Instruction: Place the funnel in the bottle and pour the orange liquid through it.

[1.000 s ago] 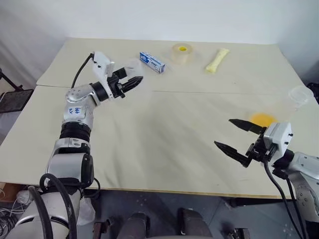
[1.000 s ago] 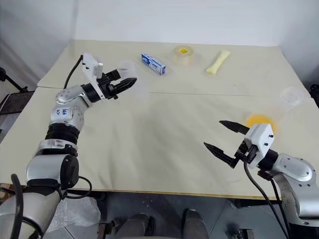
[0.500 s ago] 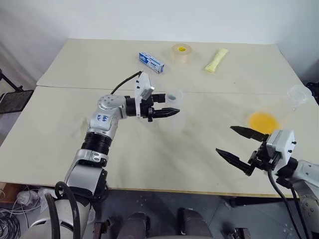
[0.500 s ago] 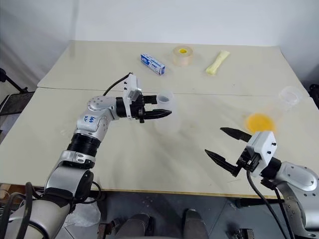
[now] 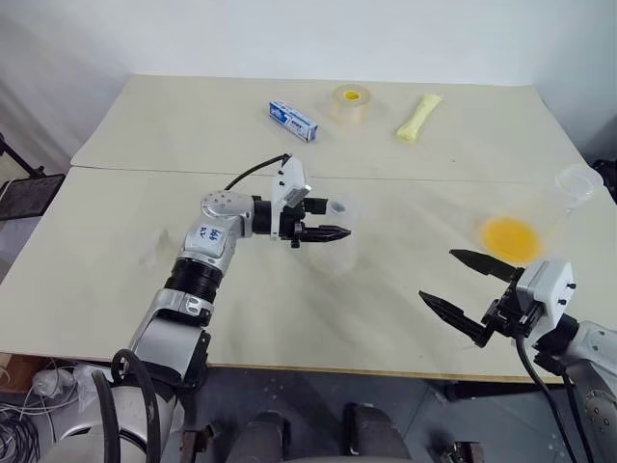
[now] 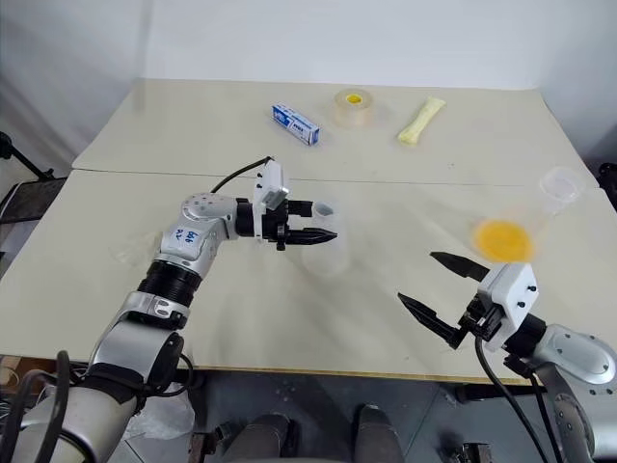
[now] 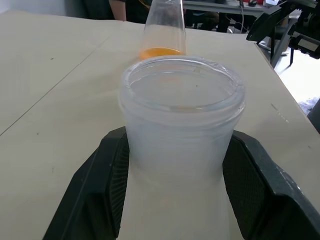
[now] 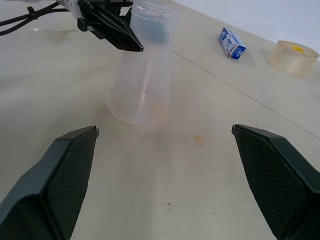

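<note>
The clear bottle point(image 5: 333, 253) stands upright on the middle of the table, its whitish rim point(image 7: 181, 80) facing up. My left gripper point(image 5: 339, 220) reaches in level from the left, its fingers point(image 7: 107, 185) pressed on both sides of the neck. A clear flask point(image 5: 549, 207) with a flared mouth stands at the right, and the orange liquid point(image 5: 508, 234) pools in its base. Just in front of the flask, my right gripper point(image 5: 437, 276) hovers wide open and holds nothing. A faint clear shape point(image 6: 130, 253) lies left of my left forearm; I cannot tell whether it is the funnel.
At the back of the table lie a blue and white box point(image 5: 293, 120), a roll of clear tape point(image 5: 352, 102) and a pale yellow packet point(image 5: 420, 116). A seam point(image 5: 434, 180) runs across between the two tabletops. The table's front edge lies close under my right gripper.
My left arm has swung from the back left to the table's middle, carrying the bottle, and lowered it onto the surface. The right gripper stays open in about the same spot.
</note>
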`<action>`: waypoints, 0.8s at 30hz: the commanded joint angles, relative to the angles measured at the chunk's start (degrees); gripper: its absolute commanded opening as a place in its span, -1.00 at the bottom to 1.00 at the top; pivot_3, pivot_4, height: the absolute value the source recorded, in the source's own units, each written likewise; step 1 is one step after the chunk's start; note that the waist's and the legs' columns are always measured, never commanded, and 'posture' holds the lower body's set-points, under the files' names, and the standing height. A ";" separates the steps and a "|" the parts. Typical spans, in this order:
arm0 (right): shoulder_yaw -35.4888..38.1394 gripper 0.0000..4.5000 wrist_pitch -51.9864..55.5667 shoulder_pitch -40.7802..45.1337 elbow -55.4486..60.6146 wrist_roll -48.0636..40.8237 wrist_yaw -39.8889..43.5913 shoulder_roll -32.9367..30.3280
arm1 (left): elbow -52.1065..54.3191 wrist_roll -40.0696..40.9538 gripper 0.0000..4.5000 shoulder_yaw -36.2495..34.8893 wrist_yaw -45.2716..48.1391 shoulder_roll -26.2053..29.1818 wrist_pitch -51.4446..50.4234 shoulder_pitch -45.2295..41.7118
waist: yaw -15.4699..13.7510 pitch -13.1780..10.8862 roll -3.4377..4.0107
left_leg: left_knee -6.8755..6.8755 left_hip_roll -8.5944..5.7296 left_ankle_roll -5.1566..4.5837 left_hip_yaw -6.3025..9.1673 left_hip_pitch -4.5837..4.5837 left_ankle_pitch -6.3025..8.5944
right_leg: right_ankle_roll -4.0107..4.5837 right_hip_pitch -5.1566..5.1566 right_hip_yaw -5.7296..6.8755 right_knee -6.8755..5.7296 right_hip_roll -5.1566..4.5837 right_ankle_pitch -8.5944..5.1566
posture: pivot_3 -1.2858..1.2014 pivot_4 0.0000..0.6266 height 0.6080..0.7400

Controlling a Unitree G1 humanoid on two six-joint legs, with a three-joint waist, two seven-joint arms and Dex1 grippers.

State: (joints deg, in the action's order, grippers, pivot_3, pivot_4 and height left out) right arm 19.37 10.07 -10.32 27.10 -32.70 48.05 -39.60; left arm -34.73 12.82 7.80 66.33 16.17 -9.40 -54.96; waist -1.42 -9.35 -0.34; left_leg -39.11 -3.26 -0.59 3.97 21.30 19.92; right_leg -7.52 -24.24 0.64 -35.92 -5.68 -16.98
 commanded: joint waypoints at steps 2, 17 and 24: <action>2.26 1.00 -1.06 0.08 2.54 -0.37 -0.50 0.03 | 1.26 -0.17 0.88 -0.05 0.36 -0.17 0.58 0.65 | 0.01 0.00 0.00 | 0.00 0.00 0.00 0.00 0.00 0.00 | 0.00 0.00 0.00 0.00 0.00 0.00 | 0.03 -0.52 1.00; 3.73 1.00 -0.67 -0.18 2.57 -0.80 1.17 -1.47 | 13.03 3.40 0.99 -3.33 0.56 6.87 -9.03 5.47 | 0.11 0.00 0.01 | 0.00 0.05 0.00 0.00 -0.01 0.00 | 0.00 0.00 -0.02 -0.03 0.03 0.00 | 0.03 -0.52 1.00; 3.18 1.00 0.69 1.43 0.29 -1.89 4.43 -3.73 | 25.25 7.49 0.99 -9.97 -3.47 14.35 -18.29 11.89 | 0.08 0.00 0.02 | 0.00 0.06 0.00 0.00 -0.04 0.00 | 0.00 -0.02 -0.12 -0.05 0.02 0.00 | 0.03 -0.52 1.00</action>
State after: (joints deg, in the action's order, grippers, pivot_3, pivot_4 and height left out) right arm 21.21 10.59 -9.46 27.24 -33.24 51.60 -42.33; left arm -13.50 17.99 0.52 64.05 29.24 -26.10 -43.64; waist -1.34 -9.34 -0.33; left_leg -39.13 -3.20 -0.59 3.97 21.25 19.91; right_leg -7.52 -24.26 0.52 -35.98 -5.66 -16.98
